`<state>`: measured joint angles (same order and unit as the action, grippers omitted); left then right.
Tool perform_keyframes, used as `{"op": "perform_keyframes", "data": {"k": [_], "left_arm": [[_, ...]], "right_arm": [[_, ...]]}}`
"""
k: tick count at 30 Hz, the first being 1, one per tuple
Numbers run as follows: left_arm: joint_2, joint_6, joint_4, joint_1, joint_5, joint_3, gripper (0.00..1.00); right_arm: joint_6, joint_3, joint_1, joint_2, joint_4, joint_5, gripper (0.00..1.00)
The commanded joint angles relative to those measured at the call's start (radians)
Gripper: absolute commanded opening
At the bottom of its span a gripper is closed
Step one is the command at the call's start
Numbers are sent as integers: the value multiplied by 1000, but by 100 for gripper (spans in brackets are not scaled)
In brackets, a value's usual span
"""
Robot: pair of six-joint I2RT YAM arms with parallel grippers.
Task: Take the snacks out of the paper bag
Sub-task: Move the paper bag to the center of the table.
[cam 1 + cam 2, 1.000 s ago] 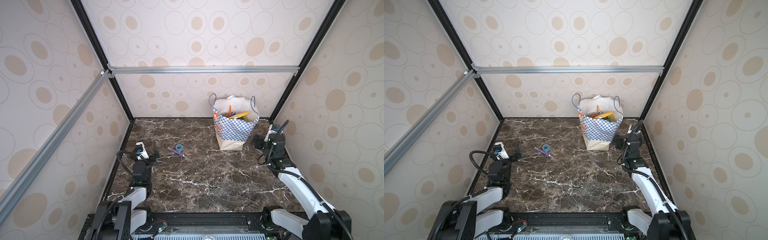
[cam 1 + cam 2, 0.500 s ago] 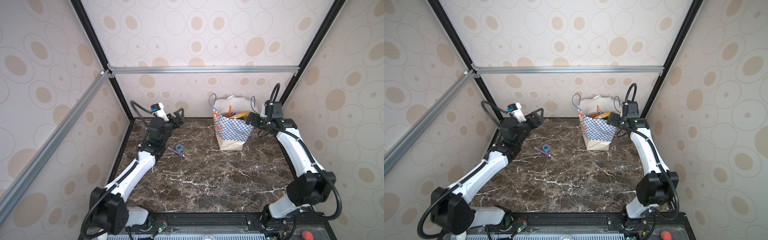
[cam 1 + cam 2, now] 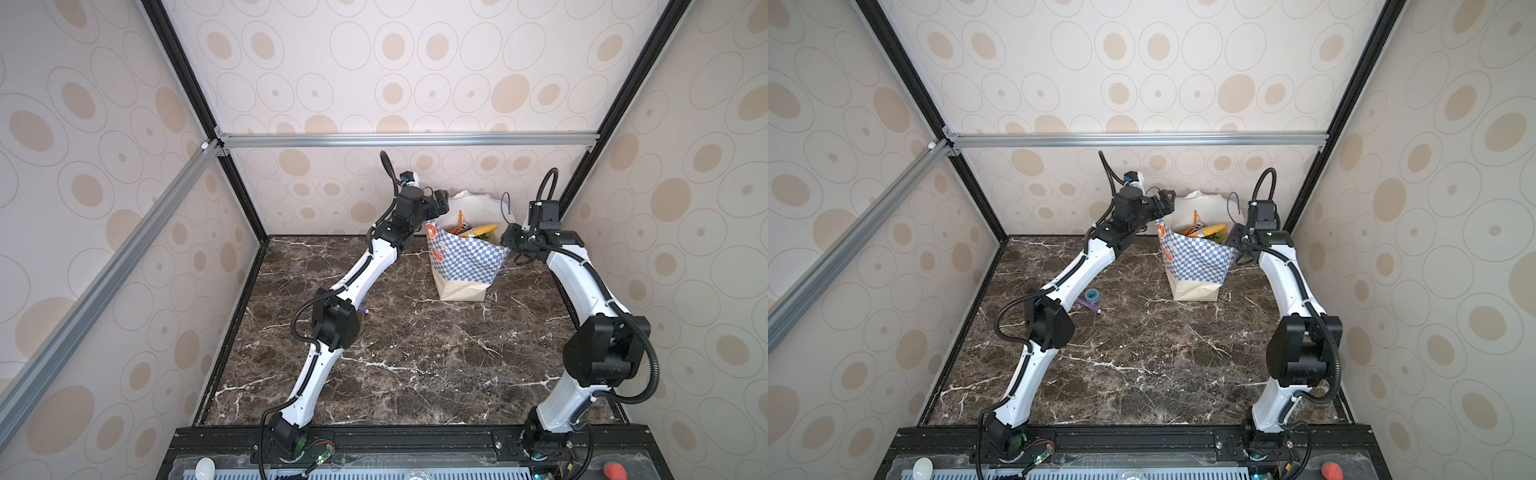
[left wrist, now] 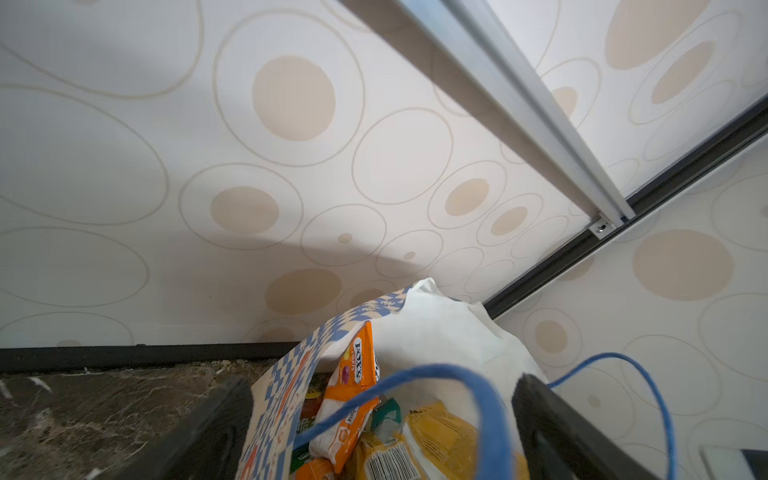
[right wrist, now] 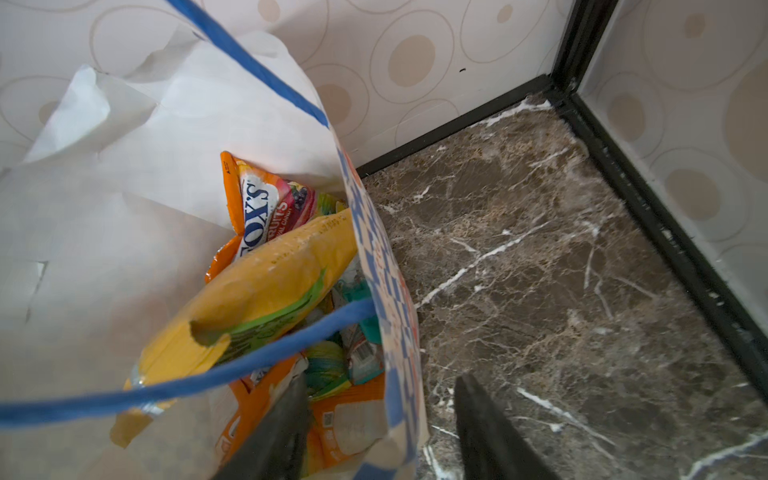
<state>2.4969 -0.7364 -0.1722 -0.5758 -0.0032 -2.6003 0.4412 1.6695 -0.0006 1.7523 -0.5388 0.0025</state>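
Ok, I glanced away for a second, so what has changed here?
Both arms unfolded from the front and reached back to the bag: the left gripper is at its left rim, the right gripper straddles its right wall, jaws apart. Nothing is gripped. The bag, snacks, tape roll and pen stayed put.

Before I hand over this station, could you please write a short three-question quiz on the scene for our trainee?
1. True or false: all the snacks in view lie inside the paper bag.
2. Where are the right end effector's two fingers? A: both inside the bag. B: one inside, one outside its wall. C: both shut on a handle.
3. What colour are the bag's cord handles?
Key: 1 true; 2 B; 3 blue.
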Motion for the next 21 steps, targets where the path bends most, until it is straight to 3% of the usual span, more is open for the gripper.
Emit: {"op": "perform_keyframes", "data": {"k": [1,3,6,13,18,21], "left_arm": [[-22,-11,-60,-3,-22,44,96],[-76,-14,4,-8,-24,197,91],[-88,-4,-39,-9,-30,244,79],[-117,20,-117,-9,43,216,35],[-258,76,-161,-7,4,316,0],[-363,90,-165,-5,2,429,0]], "right_arm": [[6,-43,-1,-27,76,-58,53],[15,-68,0,-39,107,-97,46],[40,-97,0,-57,136,-153,33],[123,-156,6,-109,157,-284,11],[166,-240,42,-195,170,-317,5],[184,-292,89,-254,171,-322,1]]}}
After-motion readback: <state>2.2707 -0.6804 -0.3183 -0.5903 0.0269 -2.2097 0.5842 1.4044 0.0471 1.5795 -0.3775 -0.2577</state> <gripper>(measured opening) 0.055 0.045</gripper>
